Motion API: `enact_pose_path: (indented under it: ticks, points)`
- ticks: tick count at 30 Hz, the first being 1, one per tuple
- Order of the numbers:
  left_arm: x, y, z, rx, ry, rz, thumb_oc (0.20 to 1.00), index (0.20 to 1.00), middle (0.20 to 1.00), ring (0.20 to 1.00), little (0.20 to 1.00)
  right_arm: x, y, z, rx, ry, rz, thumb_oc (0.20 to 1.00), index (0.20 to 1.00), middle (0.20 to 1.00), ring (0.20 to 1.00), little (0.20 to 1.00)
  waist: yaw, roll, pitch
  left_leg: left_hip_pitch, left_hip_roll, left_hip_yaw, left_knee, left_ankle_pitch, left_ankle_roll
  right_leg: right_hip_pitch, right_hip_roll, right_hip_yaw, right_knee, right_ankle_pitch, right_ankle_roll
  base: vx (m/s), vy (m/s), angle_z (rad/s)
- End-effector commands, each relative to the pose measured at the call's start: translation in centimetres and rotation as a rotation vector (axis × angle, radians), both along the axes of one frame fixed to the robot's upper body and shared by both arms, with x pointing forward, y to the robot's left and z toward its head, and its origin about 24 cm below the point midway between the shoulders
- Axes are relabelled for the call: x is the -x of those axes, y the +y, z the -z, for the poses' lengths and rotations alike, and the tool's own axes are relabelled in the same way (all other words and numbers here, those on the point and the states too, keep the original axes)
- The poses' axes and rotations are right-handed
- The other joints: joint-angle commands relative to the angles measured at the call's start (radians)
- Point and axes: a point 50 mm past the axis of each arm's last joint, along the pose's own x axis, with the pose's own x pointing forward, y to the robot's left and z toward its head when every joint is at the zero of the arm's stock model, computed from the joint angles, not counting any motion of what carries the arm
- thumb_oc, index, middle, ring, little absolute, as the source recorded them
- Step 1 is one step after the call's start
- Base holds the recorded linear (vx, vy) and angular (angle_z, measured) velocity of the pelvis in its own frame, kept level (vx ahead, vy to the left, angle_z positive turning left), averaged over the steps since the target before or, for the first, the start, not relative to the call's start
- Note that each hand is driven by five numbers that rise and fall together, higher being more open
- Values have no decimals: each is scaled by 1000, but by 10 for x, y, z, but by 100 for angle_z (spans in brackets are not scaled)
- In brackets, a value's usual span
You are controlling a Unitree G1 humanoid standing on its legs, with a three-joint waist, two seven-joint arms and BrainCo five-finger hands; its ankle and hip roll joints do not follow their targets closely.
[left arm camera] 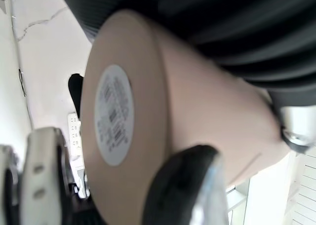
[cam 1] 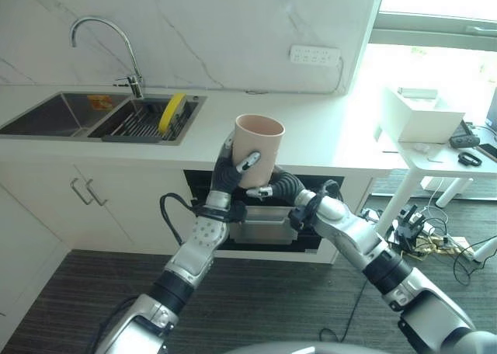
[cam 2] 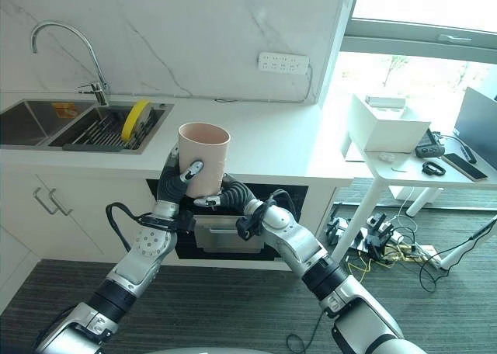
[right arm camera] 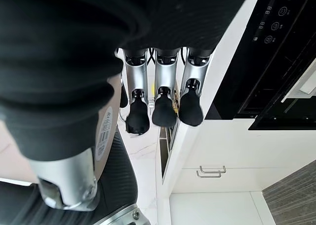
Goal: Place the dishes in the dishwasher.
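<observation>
Left eye view: the left hand [cam 1: 227, 170], fingers and thumb wrapped round it, holds a pale pink, straight-sided plastic cup [cam 1: 258, 148] upright, mouth up, in front of the white countertop [cam 1: 326, 140]. The right hand [cam 1: 268, 189] sits just beside and below the cup's base. Behind both lies the black-fronted built-in dishwasher [cam 1: 264, 222]. A yellow round plate [cam 1: 172, 112] stands on edge in the steel sink [cam 1: 101, 117].

Right eye view: the same cup [cam 2: 203, 157] is raised above the dishwasher [cam 2: 233, 230]; a white side table [cam 2: 419, 168] stands to the right.

Left wrist view: the cup's base [left arm camera: 116, 116] carries a white round label; a dark fingertip [left arm camera: 180, 185] presses its wall.

Right wrist view: the right hand's fingers [right arm camera: 163, 94] hang straight and spread apart, holding nothing, beside the dishwasher's black control panel [right arm camera: 269, 42].
</observation>
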Motion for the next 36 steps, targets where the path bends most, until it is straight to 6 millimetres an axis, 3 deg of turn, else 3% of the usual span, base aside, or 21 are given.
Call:
enact_pose_path:
  ticks: [1, 15, 16, 17, 18, 29, 36]
  points:
    - [-15, -29, -19, -58, -78, 99, 200, 200, 200, 200, 200, 9, 37, -65, -238, -238, -158, 200, 200, 200, 200, 200, 13, 7, 25, 22, 92, -6, -3, -17, -26, 15, -85, -16, 5, 3, 66, 0, 0, 0]
    - [-14, -28, -12, -17, 3, 140, 200, 200, 200, 200, 200, 13, 35, -72, -221, -274, -141, 200, 200, 200, 200, 200, 10, 13, 25, 23, 92, -5, -3, -16, -26, 15, -86, -12, 5, 3, 66, 0, 0, 0]
    - [-14, -28, -11, -11, 12, 150, 467, 467, 467, 467, 467, 13, 35, -72, -217, -274, -139, 200, 200, 200, 200, 200, 10, 13, 25, 23, 92, -5, -3, -16, -26, 14, -86, -12, 5, 3, 66, 0, 0, 0]
    - [-14, -28, -11, -6, 18, 159, 959, 959, 959, 959, 959, 12, 35, -72, -210, -273, -137, 200, 200, 200, 200, 200, 10, 14, 26, 23, 92, -5, -3, -16, -26, 15, -87, -13, 5, 3, 66, 0, 0, 0]
    - [-14, -28, -11, -6, 18, 162, 1000, 1000, 1000, 1000, 1000, 12, 34, -71, -206, -272, -134, 200, 200, 200, 200, 200, 10, 14, 26, 23, 92, -5, -3, -16, -26, 15, -87, -13, 5, 3, 66, 0, 0, 0]
    - [-9, -19, -20, 51, -11, 168, 1000, 1000, 1000, 1000, 1000, 8, 23, -66, -158, -226, -70, 200, 200, 200, 200, 200, 14, 9, 33, 24, 91, -6, -3, -16, -25, 18, -90, -20, 5, 2, 66, 0, 0, 0]
    - [-1, -7, -35, 77, -44, 184, 1000, 1000, 1000, 1000, 1000, 8, 9, -75, -130, -201, -28, 200, 200, 200, 200, 200, 21, 3, 44, 23, 91, -9, -3, -14, -26, 20, -90, -27, 5, 4, 65, 0, 1, 1]
